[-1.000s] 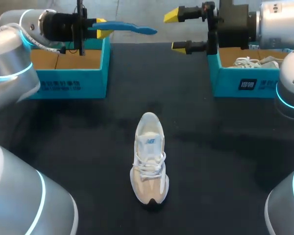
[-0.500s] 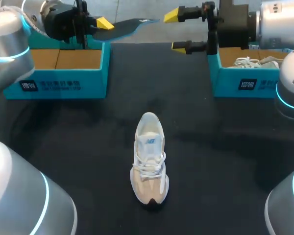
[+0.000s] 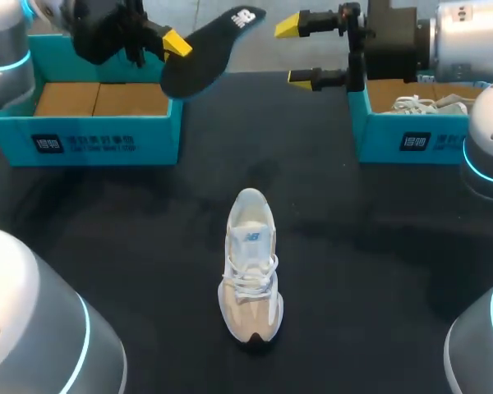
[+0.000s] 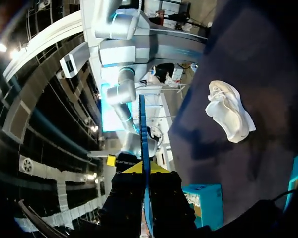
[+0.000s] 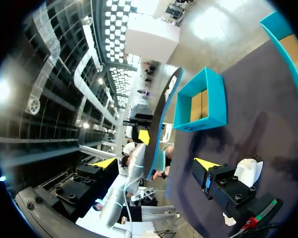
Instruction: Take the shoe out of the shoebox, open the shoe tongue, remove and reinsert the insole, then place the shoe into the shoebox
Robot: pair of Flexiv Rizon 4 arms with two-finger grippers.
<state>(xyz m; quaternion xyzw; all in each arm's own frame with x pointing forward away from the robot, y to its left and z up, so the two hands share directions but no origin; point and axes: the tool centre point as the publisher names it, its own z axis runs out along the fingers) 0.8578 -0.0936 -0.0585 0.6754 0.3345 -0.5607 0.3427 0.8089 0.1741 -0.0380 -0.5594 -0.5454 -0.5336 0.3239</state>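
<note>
Insole (image 3: 209, 51) out, pinched in my L gripper (image 3: 171, 47); R gripper (image 3: 294, 52) spread, empty. Next, I reckon: line it up w/ shoe (image 3: 251, 264) opening, reinsert.

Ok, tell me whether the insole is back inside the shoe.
No, the left gripper holds the insole up in the air, well apart from the shoe.
</note>
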